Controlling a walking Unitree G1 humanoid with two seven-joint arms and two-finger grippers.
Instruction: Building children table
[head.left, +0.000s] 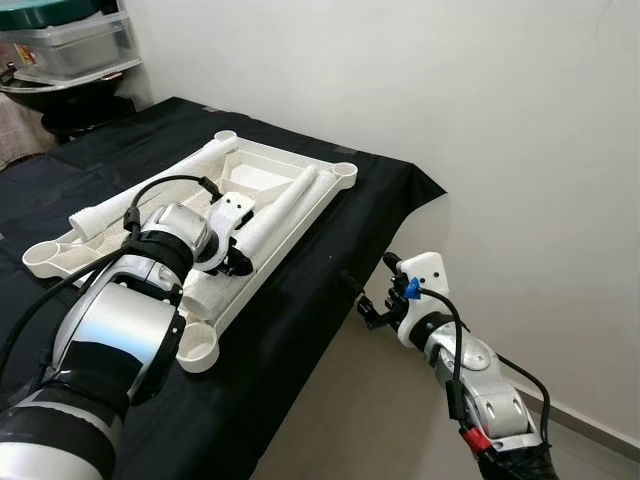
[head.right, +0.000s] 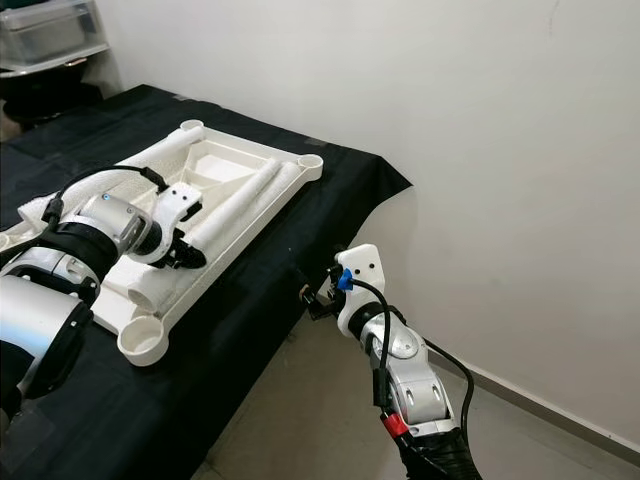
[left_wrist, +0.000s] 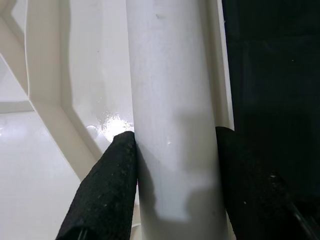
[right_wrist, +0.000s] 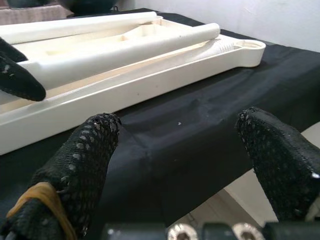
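Left gripper (head.left: 238, 262): my two black, coarse-textured fingers (left_wrist: 107, 192) sit closed against opposite sides of a white leg tube, gripping it near its lower end, over the inverted tabletop.
Gripped leg tube (left_wrist: 175, 120): smooth, matt white plastic cylinder, lying lengthwise in the tabletop's recess along its right-hand rim; a faint scuff shows near its far end.
Tabletop (head.left: 330, 195): white moulded plastic, rectangular, lying underside up on the black cloth; raised rim, diagonal stiffening ribs inside, and a round socket at each corner.
Corner socket (head.left: 198, 345): short open cup, circular, nearest me at the tabletop's near right corner.
Second leg tube (head.left: 150, 195): same white cylinder form, lying along the tabletop's left side, well apart from the gripped one.
Black cloth (head.left: 300, 330): dull woven fabric with soft creases, covering the work surface and draping over its right edge.
Right gripper (head.left: 375, 308): my fingers (right_wrist: 85, 165) are spread wide, holding nothing; it hangs off the right edge of the cloth, beside the drape and above the floor. The finger pads are black and pebbled; one carries a tan band near its base.
Right arm (head.left: 480, 385): silver shell with black cable, a blue clip near the white wrist block and a red connector lower down.
Wall (head.left: 500, 120): plain white, smooth, behind the work surface.
Storage boxes (head.left: 70, 45): translucent plastic, stacked at the far left corner.
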